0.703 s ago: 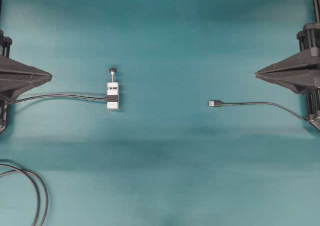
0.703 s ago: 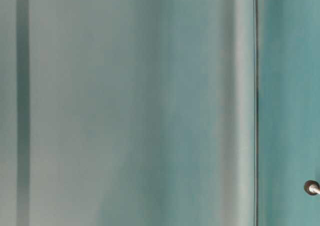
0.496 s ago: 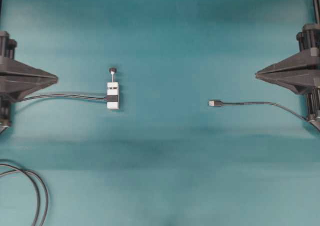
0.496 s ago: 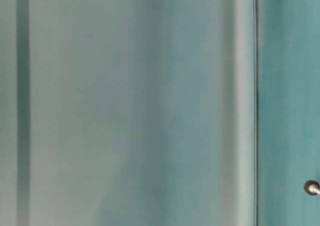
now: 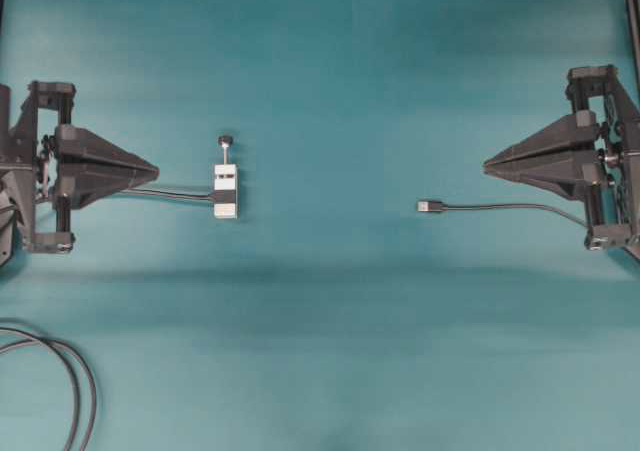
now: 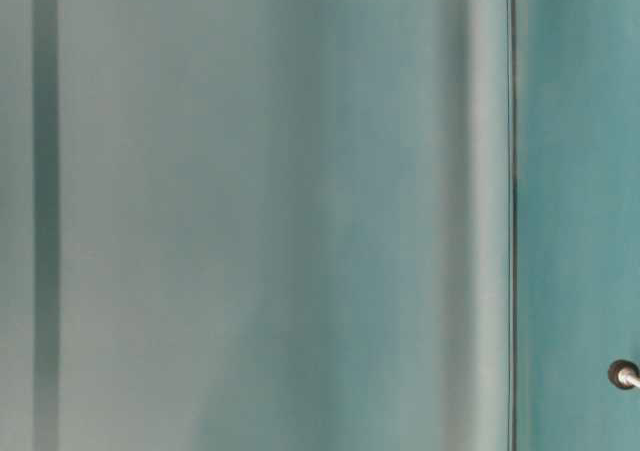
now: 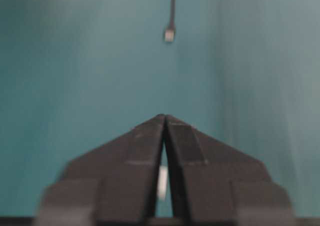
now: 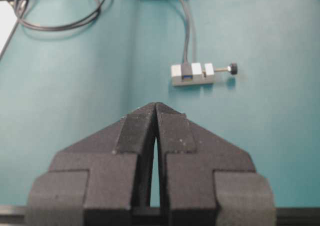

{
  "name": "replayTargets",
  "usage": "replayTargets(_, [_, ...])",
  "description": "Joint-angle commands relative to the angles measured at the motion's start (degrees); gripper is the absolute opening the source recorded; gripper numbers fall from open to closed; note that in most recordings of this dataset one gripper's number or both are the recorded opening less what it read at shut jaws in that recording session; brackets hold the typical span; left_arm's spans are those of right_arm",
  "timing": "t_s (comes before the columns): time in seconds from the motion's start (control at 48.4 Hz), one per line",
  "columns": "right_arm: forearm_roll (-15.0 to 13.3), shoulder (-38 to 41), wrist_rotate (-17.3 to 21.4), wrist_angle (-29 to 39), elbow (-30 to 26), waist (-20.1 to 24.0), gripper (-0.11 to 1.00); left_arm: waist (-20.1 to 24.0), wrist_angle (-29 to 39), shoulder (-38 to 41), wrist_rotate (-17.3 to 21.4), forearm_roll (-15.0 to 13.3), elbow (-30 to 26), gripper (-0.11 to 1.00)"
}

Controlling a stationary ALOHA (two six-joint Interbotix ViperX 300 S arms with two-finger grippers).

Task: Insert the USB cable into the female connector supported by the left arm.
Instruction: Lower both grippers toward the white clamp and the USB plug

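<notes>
Table: teal surface, lit unevenly, with both task pieces lying loose on it
Left arm: at nine o'clock in the overhead view, it has pushed well in from the edge over the last moment and now points toward the centre
Right arm: at three o'clock, it has come in too, though by less
Left gripper: fingertips drawn together to a point with only a sliver of gap behind them, grasping nothing
Right gripper: clenched tight and empty
Looped cables: at seven o'clock, well apart from the work
Female connector: white block left of centre, flat on the table, its own cable running toward nine o'clock under the left gripper tip; unsupported so far
USB cable: lies right of centre, plug aimed toward nine o'clock at the connector, well apart from it
Meaning: both arms have only begun their approach; I'd judge each must open up before picking anything
</notes>
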Motion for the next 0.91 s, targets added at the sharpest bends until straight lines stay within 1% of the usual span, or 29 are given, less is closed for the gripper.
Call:
replayTargets(0.0, [-0.09,0.18,-0.09,-2.02,-1.49,0.09,0.0,0.09,1.05,0.18,0.97,0.09,-1.41,0.27])
replayTargets(0.165, [-0.18,0.35,-0.09,-8.53,-0.53,0.0,0.0,0.18,-1.41,1.05,2.37,0.18,-0.97,0.75])
replayTargets(0.207, [-0.18,0.44,0.09,-8.88,-0.18,-0.09,0.0,0.18,-2.2,1.49,2.99,0.18,-0.7,0.83])
replayTargets(0.248, [-0.18,0.88,0.26,-8.35,-0.09,-0.09,0.0,0.18,-2.9,2.11,3.43,0.09,-0.44,0.84])
replayTargets(0.31, [-0.18,1.85,0.7,-6.24,-0.18,-0.09,0.0,0.18,-3.96,3.16,3.78,0.18,-0.09,0.81])
replayTargets(0.455, [-0.18,6.24,1.58,3.87,-0.53,-0.26,0.0,0.26,-9.23,6.77,3.78,0.18,0.79,0.8])
replayTargets(0.517, [-0.26,8.26,1.76,6.86,-0.53,-0.35,0.0,0.53,-10.55,8.17,3.69,0.09,0.88,0.79])
replayTargets(0.703, [-0.18,13.97,2.02,6.06,0.44,-0.97,0.0,0.62,-9.32,13.1,3.87,0.09,0.62,0.79])
replayTargets(0.889, [-0.18,19.6,2.81,5.8,0.97,-1.05,0.0,0.53,-9.58,15.64,3.96,0.18,0.53,0.79])
